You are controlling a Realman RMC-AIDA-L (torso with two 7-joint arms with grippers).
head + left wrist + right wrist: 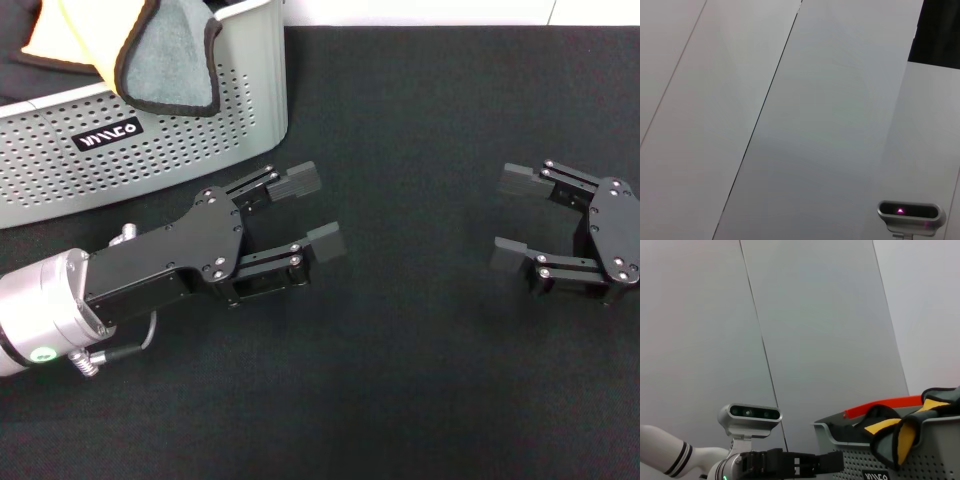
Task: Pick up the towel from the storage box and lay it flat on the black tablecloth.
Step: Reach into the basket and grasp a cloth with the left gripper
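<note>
The towel (pixel 150 60), yellow-orange on one side and grey on the other with dark trim, hangs over the rim of the light grey storage box (pixel 190 150) at the far left; the right wrist view shows the towel (pixel 900 432) draped over the box (pixel 935 455) too. The black tablecloth (pixel 420 380) covers the table. My left gripper (pixel 315 212) is held well above the cloth just right of the box, open and holding nothing. Over at the right, my right gripper (pixel 512 215) is open as well, with nothing between its fingers.
Dark clothing (pixel 25 45) lies in the box beside the towel. A camera on a stand (pixel 750 415) and pale wall panels (pixel 790 120) show in the wrist views. The left arm's gripper (pixel 790 462) appears farther off in the right wrist view.
</note>
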